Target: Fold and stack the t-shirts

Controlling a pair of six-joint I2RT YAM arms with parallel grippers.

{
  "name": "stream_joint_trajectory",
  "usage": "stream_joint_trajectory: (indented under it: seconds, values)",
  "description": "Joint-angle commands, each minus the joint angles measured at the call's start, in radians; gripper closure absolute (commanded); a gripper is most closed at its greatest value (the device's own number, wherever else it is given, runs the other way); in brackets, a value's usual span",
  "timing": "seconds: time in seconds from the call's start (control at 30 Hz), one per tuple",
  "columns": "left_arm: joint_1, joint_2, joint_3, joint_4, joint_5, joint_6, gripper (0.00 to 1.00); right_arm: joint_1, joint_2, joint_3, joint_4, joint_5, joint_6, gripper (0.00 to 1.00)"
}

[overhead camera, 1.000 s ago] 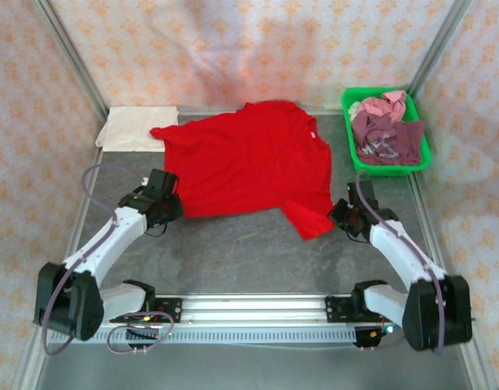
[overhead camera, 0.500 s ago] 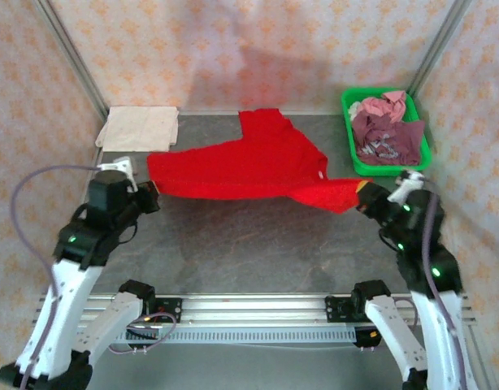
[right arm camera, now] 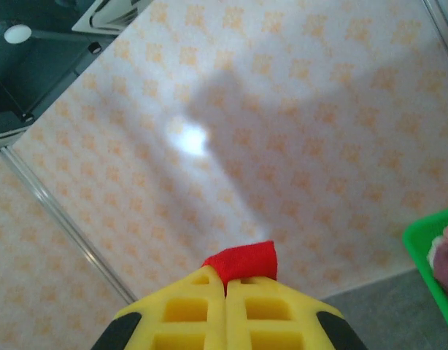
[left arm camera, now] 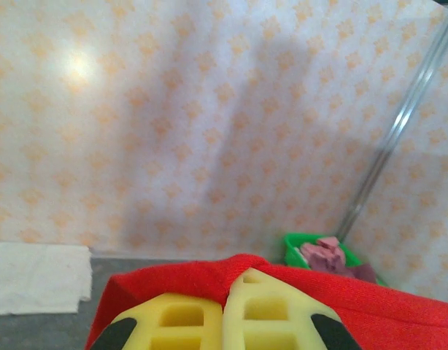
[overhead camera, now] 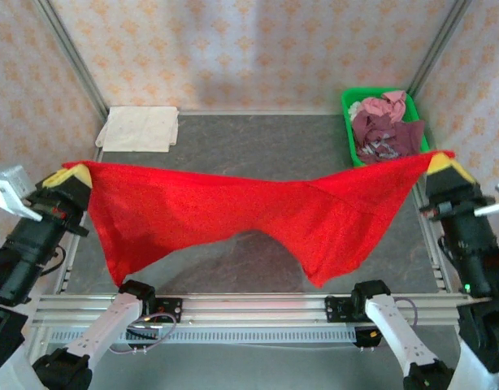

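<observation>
Plain bright red cloth t-shirt is held up and stretched L-R betw. both arms, spanning the near half of the grey table. Top edge taut. Bottom sags in two lobes toward the near edge; can't tell if they touch the surface.

L gripper is above the L edge, clenched on the shirt's L end. L wrist view: yellow pads pressed together, red cloth bunched over the tips.

R gripper is above the R edge, clamped on the shirt's R end. R wrist view: small red tab pokes past the closed tips.

Cream-white cloth t-shirt lies folded flat at the far-L corner.

Green plastic basket sits at the far-R corner. It holds a crumpled dull maroon t-shirt w/ pale print and a pink t-shirt at its far end.
</observation>
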Motion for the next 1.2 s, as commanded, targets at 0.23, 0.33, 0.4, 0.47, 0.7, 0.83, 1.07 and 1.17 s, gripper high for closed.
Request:
stream_joint_trajectory:
  seconds: [0.23,0.33,0.4,0.47,0.7,0.83,1.07,1.17]
  values:
    - [0.11,0.484,0.08,0.231,-0.137,0.16,1.0,-0.001,0.599,0.241,0.193,0.109,-0.103,1.0]
    - [0.211,0.674,0.126,0.298,0.003,0.1,1.0,-0.001,0.792,0.323,0.235,0.1,-0.109,1.0]
    - [0.213,0.804,0.136,0.33,-0.003,0.122,1.0,0.0,0.932,0.366,0.269,0.105,-0.109,1.0]
    - [0.213,0.919,0.129,0.367,0.0,0.144,1.0,0.003,1.066,0.395,0.319,0.105,-0.106,1.0]
    - [0.248,1.393,0.269,0.422,-0.134,0.198,0.32,0.017,1.715,0.945,0.312,0.049,-0.021,0.1]
    - [0.308,1.507,0.428,0.391,-0.158,0.123,0.35,0.008,1.928,1.283,0.31,-0.017,0.036,0.08]
    - [0.248,1.224,0.1,0.415,-0.143,0.07,0.34,0.05,1.495,0.741,0.162,0.006,-0.085,0.18]
    - [0.201,1.084,-0.161,0.445,-0.095,0.026,0.35,0.098,1.25,0.327,0.212,0.02,-0.09,0.29]
